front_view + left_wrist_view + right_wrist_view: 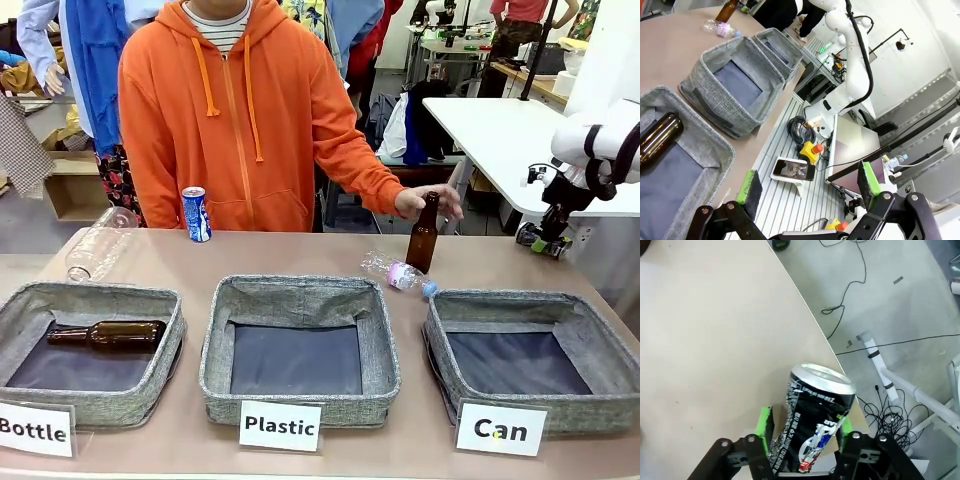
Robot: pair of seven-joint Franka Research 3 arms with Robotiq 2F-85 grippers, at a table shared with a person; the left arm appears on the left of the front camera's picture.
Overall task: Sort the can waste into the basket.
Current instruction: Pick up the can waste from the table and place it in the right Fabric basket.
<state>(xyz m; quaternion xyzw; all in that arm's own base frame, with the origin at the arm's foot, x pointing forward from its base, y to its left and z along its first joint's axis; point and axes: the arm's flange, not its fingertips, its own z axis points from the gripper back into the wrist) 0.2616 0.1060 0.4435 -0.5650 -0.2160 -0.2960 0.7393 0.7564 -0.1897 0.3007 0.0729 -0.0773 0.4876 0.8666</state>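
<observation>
A dark, crushed can (815, 410) with a silvery top lies on its side on the table near its edge, and my right gripper (802, 427) is shut on it, green pads pressing both sides. In the front view that gripper (543, 240) is low at the table's far right corner. A blue can (196, 214) stands upright at the far edge, in front of the person. The grey basket (530, 305) behind the "Can" card (500, 428) sits at the front right with nothing in it. My left gripper (810, 182) is open with nothing in it, off the table's near edge.
The person's hand (425, 201) rests on an upright brown bottle (423, 238). Clear plastic bottles lie beside it (398, 273) and at the far left (95, 247). The "Bottle" basket (100, 295) holds a brown bottle (108, 334); the "Plastic" basket (300, 290) stands in the middle.
</observation>
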